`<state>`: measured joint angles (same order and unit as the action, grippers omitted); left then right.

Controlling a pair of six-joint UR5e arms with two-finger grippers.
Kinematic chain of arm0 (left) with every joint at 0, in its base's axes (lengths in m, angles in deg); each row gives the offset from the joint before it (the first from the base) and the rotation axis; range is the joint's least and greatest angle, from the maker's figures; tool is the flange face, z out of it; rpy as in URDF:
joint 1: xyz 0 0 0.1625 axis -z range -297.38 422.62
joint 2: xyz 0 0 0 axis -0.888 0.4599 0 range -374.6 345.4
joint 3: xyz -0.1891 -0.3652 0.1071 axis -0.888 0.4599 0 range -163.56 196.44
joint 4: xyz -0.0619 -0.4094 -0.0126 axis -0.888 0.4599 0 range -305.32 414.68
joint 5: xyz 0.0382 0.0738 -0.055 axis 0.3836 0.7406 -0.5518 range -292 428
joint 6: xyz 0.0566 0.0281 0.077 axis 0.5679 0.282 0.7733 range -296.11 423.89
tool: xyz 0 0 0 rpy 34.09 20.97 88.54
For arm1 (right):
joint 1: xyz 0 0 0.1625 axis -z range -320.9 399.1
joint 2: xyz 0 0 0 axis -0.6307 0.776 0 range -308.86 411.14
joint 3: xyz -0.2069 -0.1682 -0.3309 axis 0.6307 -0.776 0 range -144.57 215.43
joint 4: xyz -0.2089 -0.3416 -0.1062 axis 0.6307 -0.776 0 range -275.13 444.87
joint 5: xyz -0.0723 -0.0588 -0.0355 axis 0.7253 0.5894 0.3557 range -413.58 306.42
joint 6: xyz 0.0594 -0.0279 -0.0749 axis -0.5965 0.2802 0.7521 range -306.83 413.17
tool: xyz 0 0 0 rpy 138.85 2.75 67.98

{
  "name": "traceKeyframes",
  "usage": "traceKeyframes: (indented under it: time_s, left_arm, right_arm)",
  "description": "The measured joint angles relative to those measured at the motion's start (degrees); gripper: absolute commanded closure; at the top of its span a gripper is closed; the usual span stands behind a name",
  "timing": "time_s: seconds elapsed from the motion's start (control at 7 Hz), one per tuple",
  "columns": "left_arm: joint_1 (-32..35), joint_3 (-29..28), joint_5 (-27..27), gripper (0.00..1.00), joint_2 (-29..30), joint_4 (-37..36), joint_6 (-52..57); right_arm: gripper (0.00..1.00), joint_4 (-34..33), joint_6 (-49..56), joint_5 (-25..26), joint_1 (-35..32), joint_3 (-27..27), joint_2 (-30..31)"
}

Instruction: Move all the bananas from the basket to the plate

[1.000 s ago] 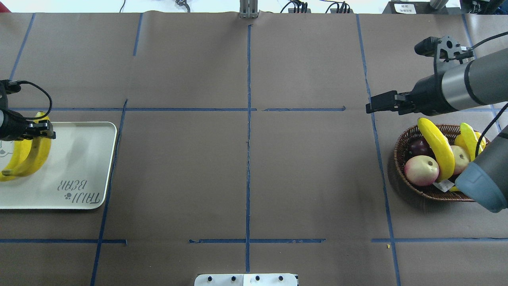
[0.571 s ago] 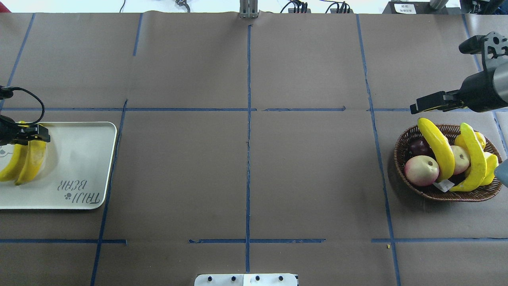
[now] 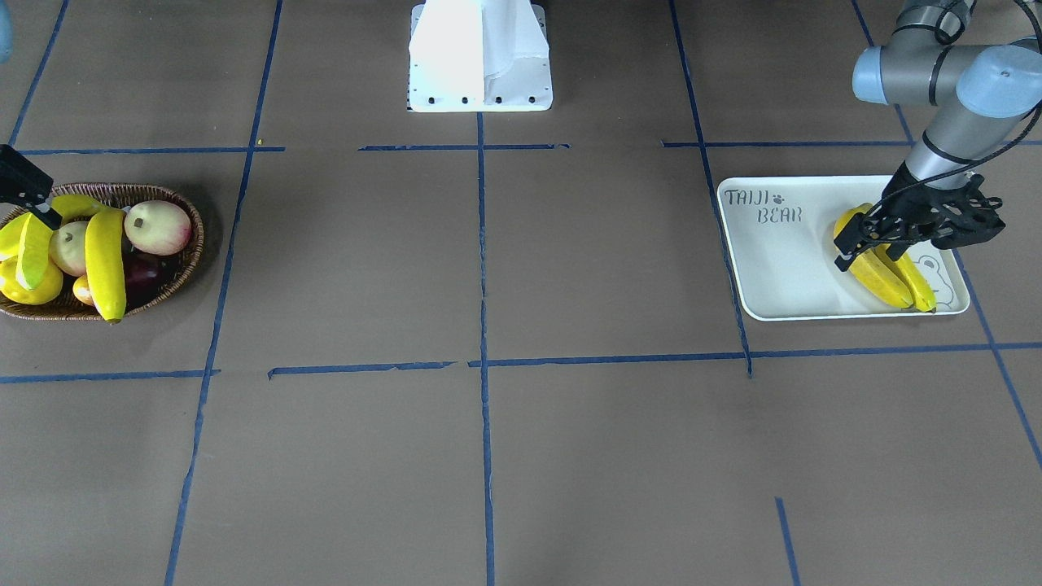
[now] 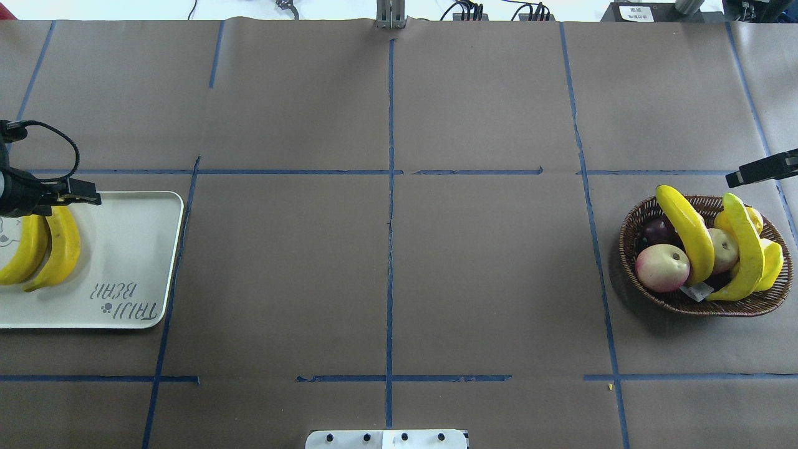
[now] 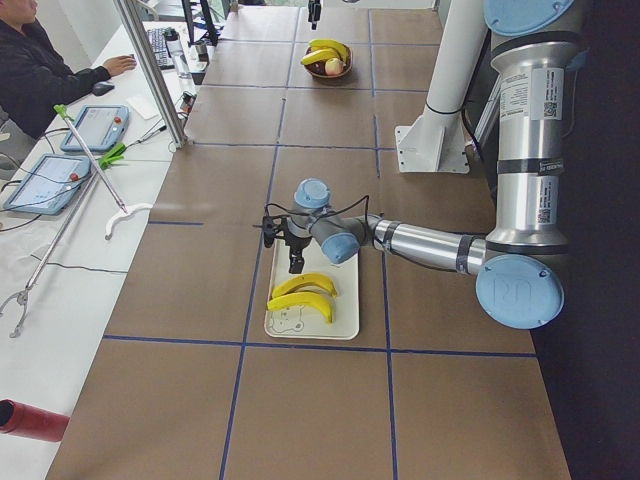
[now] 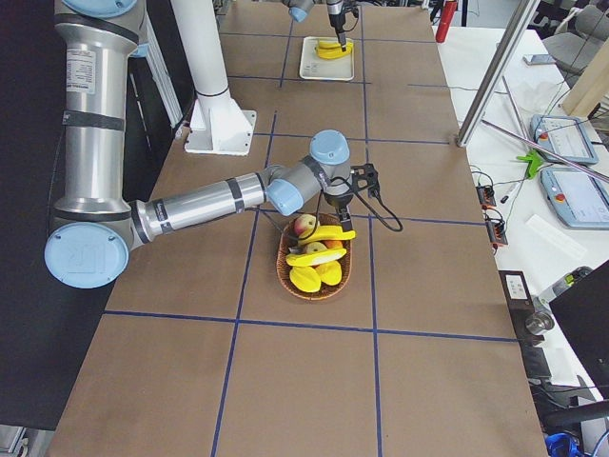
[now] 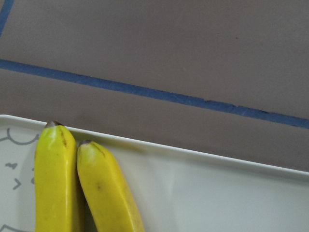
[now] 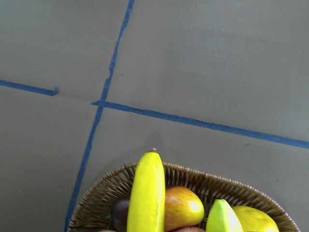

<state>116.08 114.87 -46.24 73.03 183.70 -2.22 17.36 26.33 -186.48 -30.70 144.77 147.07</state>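
We find two bananas on the plate and two in the basket. On the plate, the inner banana and the outer banana lie side by side with a gap between them along part of their length. Their dark tips are close to the plate's far rim (the left wrist camera shows both tips just short of it). The outer one lies partly over the grey bear drawing, and the TAIJI BEAR lettering sits bare on the plate's other half.

The left gripper hangs over the far ends of these two bananas. From the table's end we see a gap between it and the fruit. Its jaws stand spread and hold nothing.

At the other end of the table, the basket holds the straight banana, propped across the heap with its upper end out over the far rim. It also holds the curved banana, arched over the fruit toward the basket's right side. Under and between them lie a pink-red apple, a dark purple fruit and some smaller yellow fruit.

The right gripper is above the brown paper, just beyond the basket's far rim and apart from the basket. Only one dark bar of it shows at the edge of the overhead view, but its jaws are spread wide.
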Motion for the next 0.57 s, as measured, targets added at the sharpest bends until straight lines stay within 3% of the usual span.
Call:
traceKeyframes:
  time_s: [0.29, 0.57]
  left_arm:
    - [-0.22, 0.25, -0.11, 0.01, 2.01, -0.22, -2.2]
    - [-0.28, 0.46, -0.18, 0.01, 2.94, -0.26, -3.75]
  right_arm:
    - [0.01, 1.75, -2.61, -1.84, -1.06, -2.26, 2.75]
    - [0.01, 13.99, -16.83, -2.34, -0.49, -2.86, 7.24]
